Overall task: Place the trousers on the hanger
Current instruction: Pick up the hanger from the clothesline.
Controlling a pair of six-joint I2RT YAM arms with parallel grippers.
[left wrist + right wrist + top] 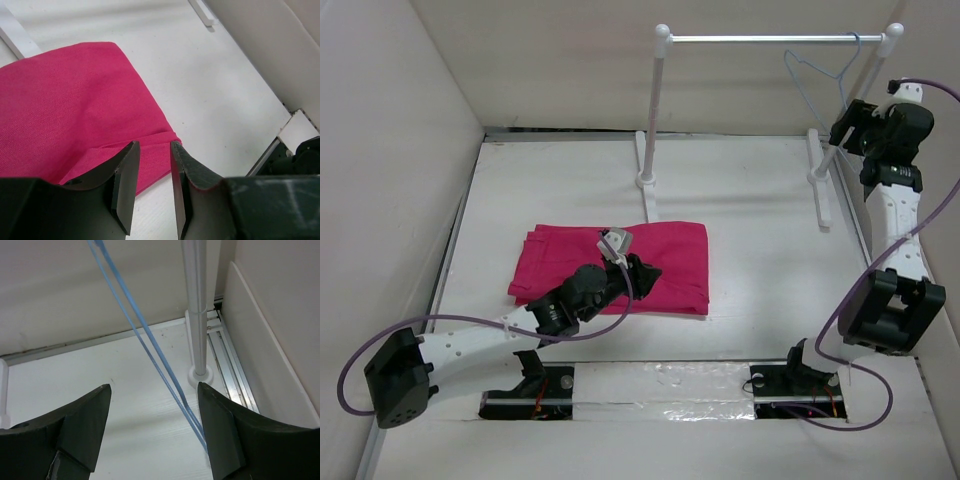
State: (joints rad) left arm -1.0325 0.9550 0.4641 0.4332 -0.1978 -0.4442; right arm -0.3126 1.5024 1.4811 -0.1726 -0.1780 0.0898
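Note:
The magenta trousers (665, 255) lie folded flat on the white table. My left gripper (645, 272) is well above their right half. In the left wrist view its jaws (154, 147) stand a little apart, with the trousers' corner (75, 110) under the tips and nothing gripped. The pale-blue hanger (812, 80) hangs from the rack bar at the back right. My right gripper (845, 125) is beside it. In the right wrist view it (154, 390) is wide open, and the hanger's wires (150, 340) run between the fingers, close to the right finger (220, 425).
The white-posted rack with a silver bar (770, 38) stands at the back, its feet on the table. Its right post (196, 305) is just beyond my right gripper. White walls enclose the table on the left, back and right.

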